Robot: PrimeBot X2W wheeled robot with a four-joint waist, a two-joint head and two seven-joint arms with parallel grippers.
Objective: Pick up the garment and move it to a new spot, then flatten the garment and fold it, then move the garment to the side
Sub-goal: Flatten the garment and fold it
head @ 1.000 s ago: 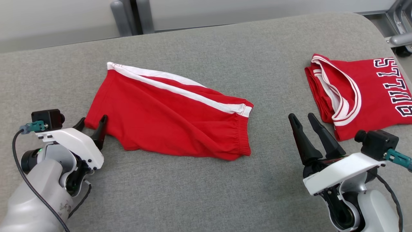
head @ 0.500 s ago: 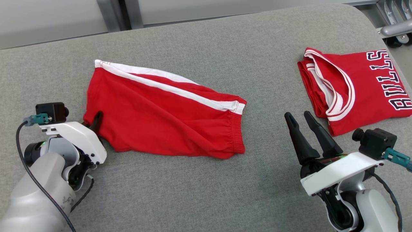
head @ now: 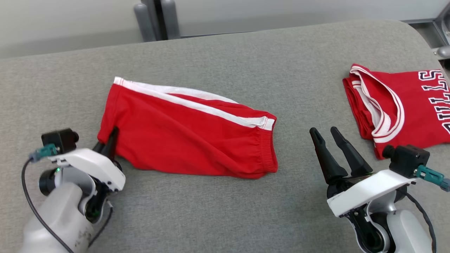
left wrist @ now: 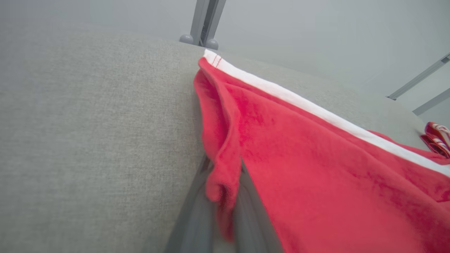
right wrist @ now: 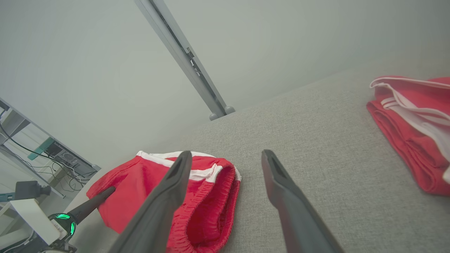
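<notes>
Currently the left hand [head: 108, 138] pinches a corner of the red shorts [head: 186, 140] lying on the counter [head: 225, 70]; the right hand [head: 323, 130] hovers wide and empty near a folded jersey [head: 411, 102].

Folded red jersey [head: 415, 105], grey padded table [head: 225, 59]
</notes>
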